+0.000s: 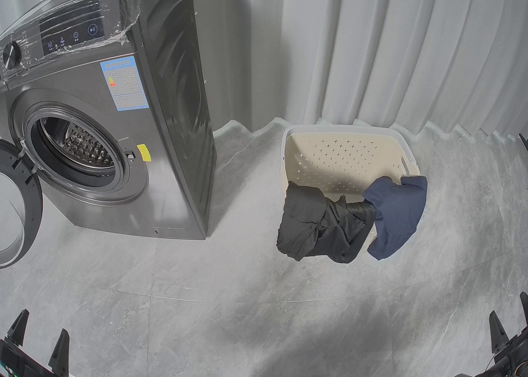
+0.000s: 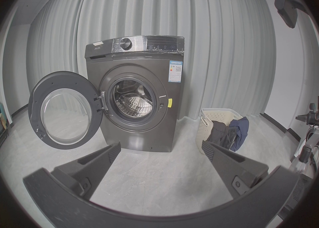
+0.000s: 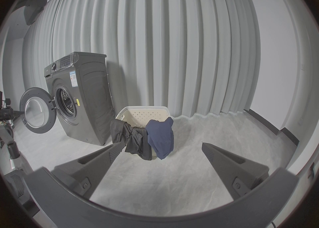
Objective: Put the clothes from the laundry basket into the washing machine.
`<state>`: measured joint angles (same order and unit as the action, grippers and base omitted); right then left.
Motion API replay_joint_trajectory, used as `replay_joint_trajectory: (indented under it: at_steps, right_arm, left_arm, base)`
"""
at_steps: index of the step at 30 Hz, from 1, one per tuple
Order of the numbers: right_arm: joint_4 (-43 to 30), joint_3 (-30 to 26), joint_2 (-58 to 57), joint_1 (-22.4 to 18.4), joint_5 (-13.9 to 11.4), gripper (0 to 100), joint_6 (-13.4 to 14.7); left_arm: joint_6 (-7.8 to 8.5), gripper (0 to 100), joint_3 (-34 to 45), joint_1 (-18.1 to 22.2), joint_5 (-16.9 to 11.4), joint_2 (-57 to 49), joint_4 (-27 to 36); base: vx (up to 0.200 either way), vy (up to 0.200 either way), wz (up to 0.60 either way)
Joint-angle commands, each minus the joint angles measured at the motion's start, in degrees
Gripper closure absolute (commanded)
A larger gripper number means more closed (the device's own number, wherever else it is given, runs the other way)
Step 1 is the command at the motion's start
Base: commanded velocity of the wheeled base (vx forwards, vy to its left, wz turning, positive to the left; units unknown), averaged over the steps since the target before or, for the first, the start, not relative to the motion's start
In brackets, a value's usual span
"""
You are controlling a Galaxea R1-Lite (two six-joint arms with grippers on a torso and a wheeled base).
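Observation:
A cream laundry basket (image 1: 346, 155) stands on the floor in front of the curtain. A black garment (image 1: 319, 224) and a navy garment (image 1: 397, 210) hang over its near rim. Left of it is the grey washing machine (image 1: 159, 120), its round door (image 1: 16, 213) swung open and the drum (image 1: 82, 144) showing bare metal. My left gripper (image 1: 38, 337) sits low at the near left, open and holding nothing. My right gripper (image 1: 511, 320) is at the near right, also open with nothing in it. Both are far from the basket (image 2: 216, 120), whose garments (image 3: 146, 137) also face the right wrist camera.
Grey marble-look floor (image 1: 247, 295) stretches between me and the basket. White curtains (image 1: 357, 37) close off the back. The open machine door (image 2: 63, 109) juts out to the left of the drum opening (image 2: 133, 100).

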<state>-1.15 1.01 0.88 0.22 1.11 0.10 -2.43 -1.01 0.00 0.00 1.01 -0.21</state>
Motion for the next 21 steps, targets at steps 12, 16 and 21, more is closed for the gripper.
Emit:
replay_joint_trajectory:
  at_steps: [12,16,21]
  right_arm:
    - [0.00,-0.57,-0.88,0.04,0.03,0,-0.01]
    - [0.00,-0.57,-0.88,0.04,0.03,0,-0.01]
    - [0.00,-0.57,-0.88,0.04,0.03,0,-0.01]
  left_arm:
    - [-0.04,0,0.92,0.00,0.00,-0.75,0.03]
    - [-0.04,0,0.92,0.00,0.00,-0.75,-0.06]
    - [-0.04,0,0.92,0.00,0.00,-0.75,0.03]
  base:
    - [0.000,-0.017,0.00]
    - [0.000,-0.200,0.00]
    - [0.000,-0.200,0.00]
